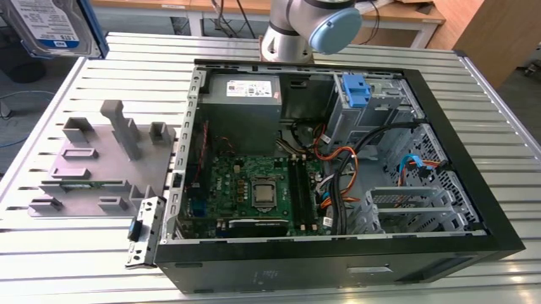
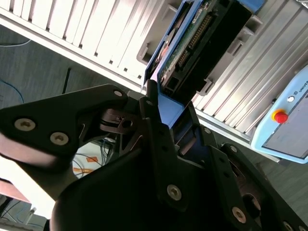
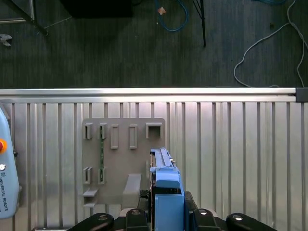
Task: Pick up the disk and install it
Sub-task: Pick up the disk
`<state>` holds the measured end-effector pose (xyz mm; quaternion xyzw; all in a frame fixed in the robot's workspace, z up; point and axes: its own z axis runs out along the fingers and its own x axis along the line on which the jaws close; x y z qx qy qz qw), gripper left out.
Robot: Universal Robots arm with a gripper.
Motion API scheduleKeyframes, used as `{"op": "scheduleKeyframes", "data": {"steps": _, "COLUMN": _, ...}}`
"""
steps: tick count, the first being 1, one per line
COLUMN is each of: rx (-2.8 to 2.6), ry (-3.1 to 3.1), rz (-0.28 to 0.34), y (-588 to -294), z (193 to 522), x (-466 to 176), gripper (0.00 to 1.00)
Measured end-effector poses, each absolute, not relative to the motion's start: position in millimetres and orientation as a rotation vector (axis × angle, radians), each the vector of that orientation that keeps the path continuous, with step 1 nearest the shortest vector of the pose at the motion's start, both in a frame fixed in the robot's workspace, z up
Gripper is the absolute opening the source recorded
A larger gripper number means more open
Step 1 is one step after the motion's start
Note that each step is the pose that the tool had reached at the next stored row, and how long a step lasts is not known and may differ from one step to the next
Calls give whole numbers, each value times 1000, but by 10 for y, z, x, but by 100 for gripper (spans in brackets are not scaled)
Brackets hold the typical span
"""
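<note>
The disk (image 1: pixel 49 26), silver-grey with a white-and-blue label and a blue side rail, hangs in the air at the exterior view's upper left, well above the slatted table. In the first wrist view the disk (image 3: pixel 164 185) stands on edge, blue rail towards the camera, over the grey fixture plate (image 3: pixel 122 144). My gripper (image 3: pixel 166 214) is shut on the disk, its black fingers (image 3: pixel 199 214) clamped on either side. In the second wrist view the disk's circuit-board underside (image 2: pixel 195 45) sticks out past the fingers (image 2: pixel 154 113).
An open computer case (image 1: pixel 473 190) lies on the table, with a motherboard (image 1: pixel 253 190), cables and a drive bay holding a blue bracket (image 1: pixel 358 92). The grey fixture plate (image 1: pixel 101 161) sits at the case's left in the exterior view. A teach pendant (image 3: pixel 7 178) rests on the table edge.
</note>
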<state>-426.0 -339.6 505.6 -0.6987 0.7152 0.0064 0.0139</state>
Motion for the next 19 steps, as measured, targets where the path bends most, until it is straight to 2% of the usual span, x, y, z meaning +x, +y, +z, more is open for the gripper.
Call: {"op": "scheduleKeyframes", "data": {"steps": 19, "rx": -2176, "ry": 2227, "rz": 20, "y": -3400, "z": 5056, "x": -3845, "gripper": 36}}
